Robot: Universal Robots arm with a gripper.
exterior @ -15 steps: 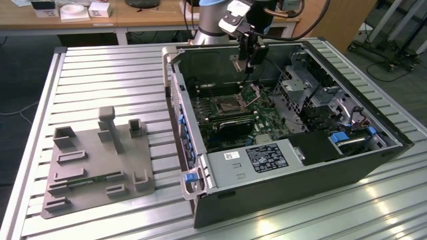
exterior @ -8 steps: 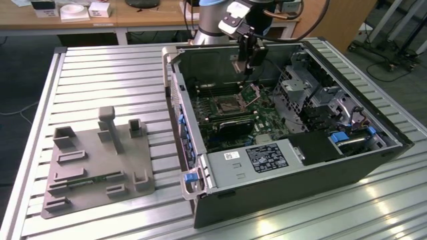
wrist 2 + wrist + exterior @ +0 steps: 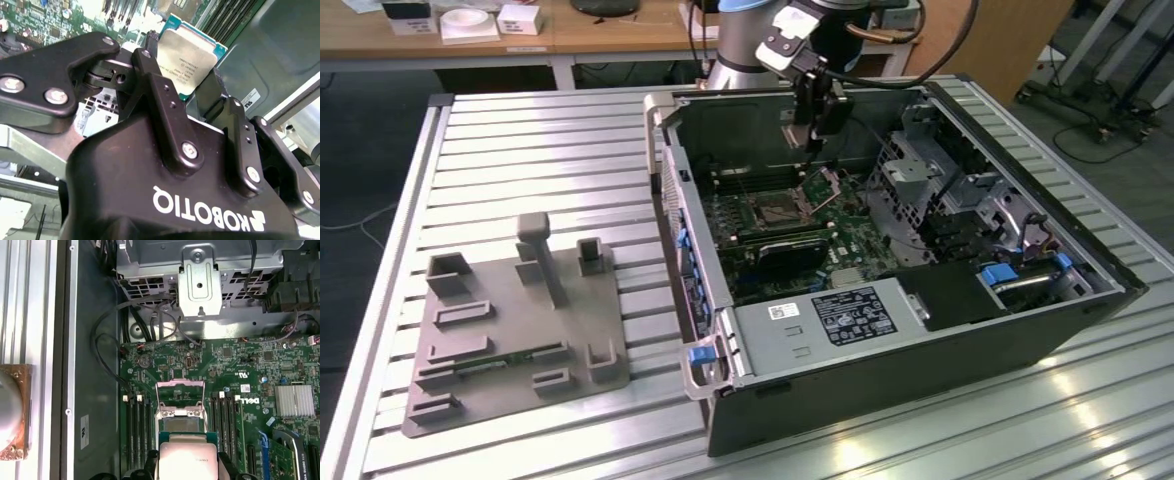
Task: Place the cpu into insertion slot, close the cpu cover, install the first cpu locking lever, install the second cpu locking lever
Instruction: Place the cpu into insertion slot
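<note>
The gripper (image 3: 814, 143) hangs inside the open computer case (image 3: 894, 370) that lies on the slatted surface (image 3: 534, 160). Its fingers (image 3: 167, 115) are clamped on the edges of the cpu (image 3: 187, 52). The cpu is in the air above the green board (image 3: 250, 365), near the insertion slot (image 3: 782, 212), and the cpu cover (image 3: 180, 384) stands flipped open.

grey fixture block (image 3: 520, 340) on slatted table (image 3: 534, 150), beside open computer case (image 3: 854, 390); wooden desk (image 3: 614, 35) behind
</note>
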